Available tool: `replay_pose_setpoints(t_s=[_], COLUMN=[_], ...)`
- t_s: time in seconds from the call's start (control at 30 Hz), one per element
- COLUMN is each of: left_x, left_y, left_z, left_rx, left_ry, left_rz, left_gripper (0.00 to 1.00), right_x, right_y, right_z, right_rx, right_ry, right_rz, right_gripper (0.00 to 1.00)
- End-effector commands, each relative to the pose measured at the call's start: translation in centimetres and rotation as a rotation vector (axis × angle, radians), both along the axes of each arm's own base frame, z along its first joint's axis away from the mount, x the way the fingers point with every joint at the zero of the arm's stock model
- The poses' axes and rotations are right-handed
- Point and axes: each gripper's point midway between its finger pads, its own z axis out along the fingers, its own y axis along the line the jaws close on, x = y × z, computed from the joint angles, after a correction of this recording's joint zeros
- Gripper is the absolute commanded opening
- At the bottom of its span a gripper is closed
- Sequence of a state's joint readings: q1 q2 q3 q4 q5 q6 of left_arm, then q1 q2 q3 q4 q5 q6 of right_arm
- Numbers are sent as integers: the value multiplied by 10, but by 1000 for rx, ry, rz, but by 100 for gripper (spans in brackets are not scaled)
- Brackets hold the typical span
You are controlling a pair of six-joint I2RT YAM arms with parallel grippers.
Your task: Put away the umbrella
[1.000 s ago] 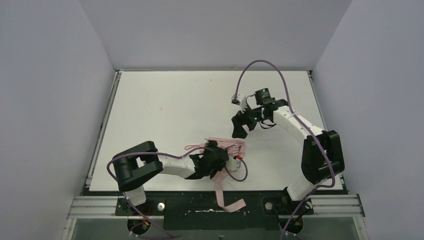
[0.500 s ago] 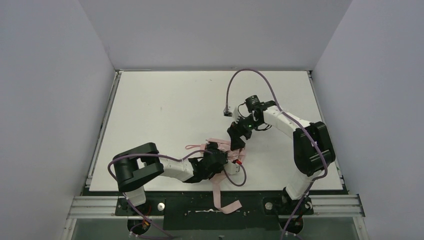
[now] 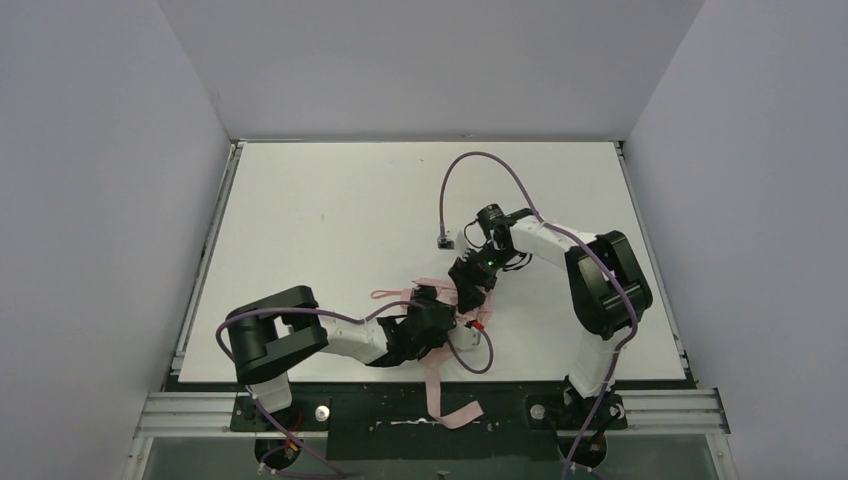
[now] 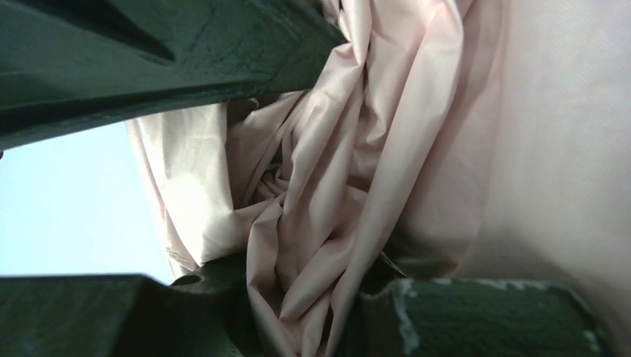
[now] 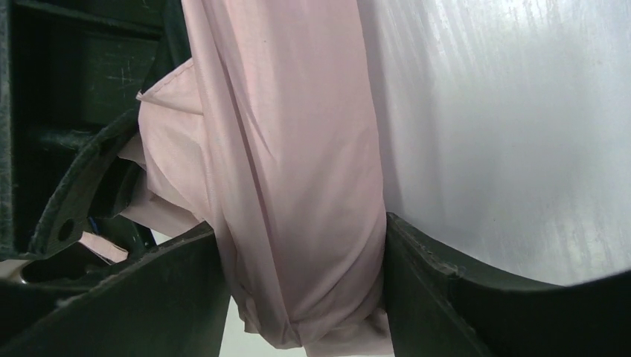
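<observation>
Left wrist view shows you the left claw (image 4: 283, 201) clamped on bunched pale pink fabric of the umbrella (image 4: 417, 134). On the right wrist view, the right claw (image 5: 301, 290) has a fold of the same fabric filling the gap between its fingers, touching both. From above, the umbrella lies near the front of the table (image 3: 330, 200) between both arms, its pink strap (image 3: 440, 390) trailing over the near edge.

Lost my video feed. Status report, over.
Left gripper clamped on umbrella fabric. Right gripper closing around same bundle. Strap trails over table near edge. No obstruction seen.
</observation>
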State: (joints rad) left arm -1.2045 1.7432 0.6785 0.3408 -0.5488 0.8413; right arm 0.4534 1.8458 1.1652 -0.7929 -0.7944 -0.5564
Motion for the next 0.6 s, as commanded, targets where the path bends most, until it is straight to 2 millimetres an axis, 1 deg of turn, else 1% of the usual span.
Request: replay_pose_setpoints(t_s=[0.0, 0.07, 0.1, 0.13, 0.23, 0.3, 0.37, 0.43, 0.5, 0.57], left_x=[12, 15, 16, 16, 13, 9, 2, -10, -21, -33], left_y=[-7, -6, -7, -6, -6, -4, 0, 5, 11, 25], left_z=[25, 34, 40, 45, 67, 82, 96, 109, 121, 127], left_rx=[-134, -187, -216, -228, -308, -356, -402, -453, -511, -530], left_ry=[-7, 21, 38, 57, 89, 100, 129, 177, 214, 252], left_rz=[80, 105, 119, 128, 140, 140, 141, 130, 115, 114], left_gripper=[0, 0, 5, 12, 40, 50, 56, 65, 66, 66], right_x=[-4, 0, 1, 3, 13, 19, 24, 29, 33, 37], right_y=[-7, -7, -8, -9, -11, -14, -15, -16, -18, -21], right_z=[-12, -12, -13, -14, -15, -15, -15, -14, -14, -14], right_rx=[-53, -55, -58, -54, -72, -84, -89, -93, -110, -138], right_ry=[-1, -20, -32, -49, -110, -152, -195, -236, -276, -327], right_rz=[8, 1, -7, -13, -36, -44, -53, -58, -61, -57], right_gripper=[57, 46, 42, 38, 29, 24, 21, 20, 19, 19])
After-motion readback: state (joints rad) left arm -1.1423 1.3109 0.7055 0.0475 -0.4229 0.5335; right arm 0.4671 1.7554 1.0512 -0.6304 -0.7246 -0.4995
